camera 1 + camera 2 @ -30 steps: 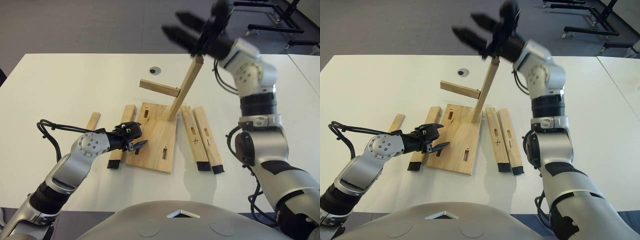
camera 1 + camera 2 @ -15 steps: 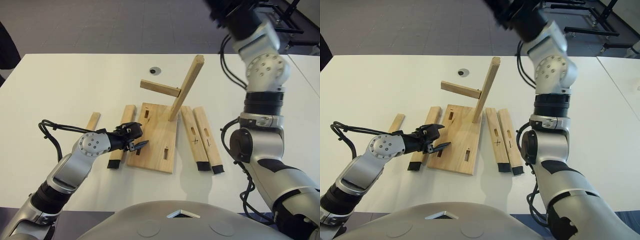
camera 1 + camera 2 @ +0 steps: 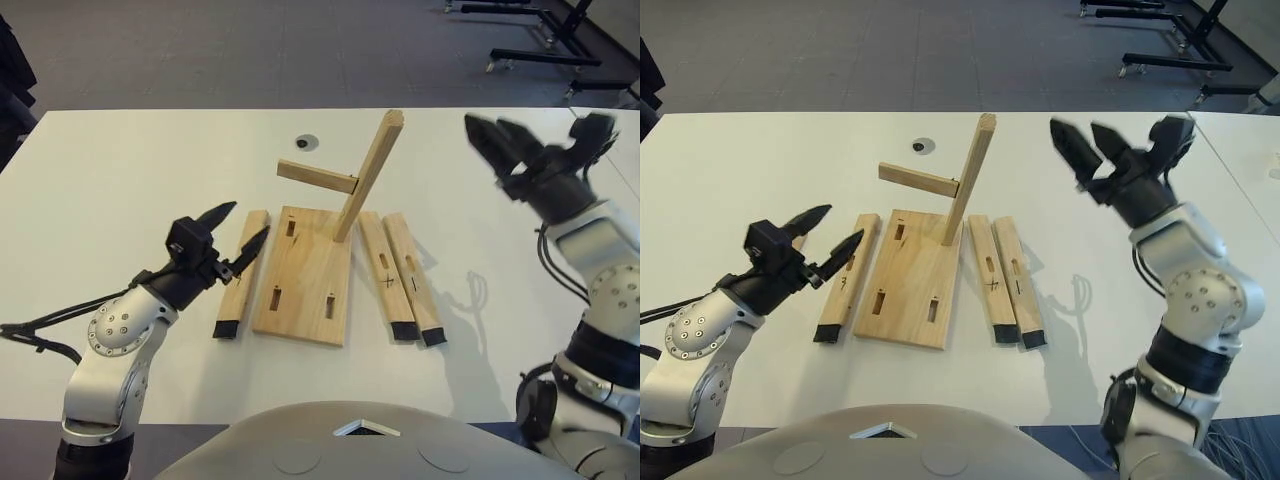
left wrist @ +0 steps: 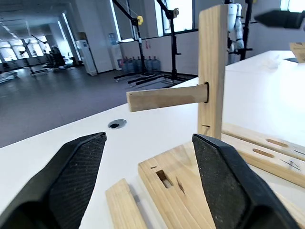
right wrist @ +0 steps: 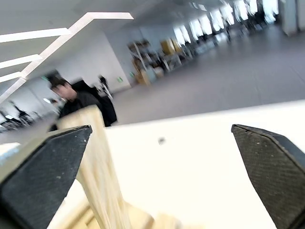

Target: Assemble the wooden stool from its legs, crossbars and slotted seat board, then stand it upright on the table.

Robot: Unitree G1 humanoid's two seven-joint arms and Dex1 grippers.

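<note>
Lying flat at mid-table [image 3: 120, 180]: board [image 3: 305, 290], slots facing up, long edges running 12 to 6 o'clock.

Upright leg [image 3: 368, 178]: foot set at the board's 1 o'clock corner, shaft leaning toward 1 o'clock, top end free.

Crossbar [image 3: 318, 177]: plugged into the upright leg about halfway up. It juts toward 9 o'clock above the board, with its far end unsupported.

Flat leg [image 3: 243, 270]: on the table just beside the board's 9 o'clock edge, dark-capped end toward 6 o'clock.

Leg pair [image 3: 385, 265]: flat and side by side, just beside the board's 3 o'clock edge. Slots face up, dark caps toward 6 o'clock.

Grommet [image 3: 308, 141]: round, set in the tabletop at 12 o'clock from the board.

Left gripper [image 3: 243, 220]: at the board's 9 o'clock, raised over the flat leg. Fingers [image 4: 71, 176] are spread wide and hold nothing, tips pointing toward the upright leg.

Right gripper [image 3: 487, 123]: in the air at 2 o'clock from the board, well apart from the upright leg. Fingers are wide apart and empty, with nothing touched.
</note>
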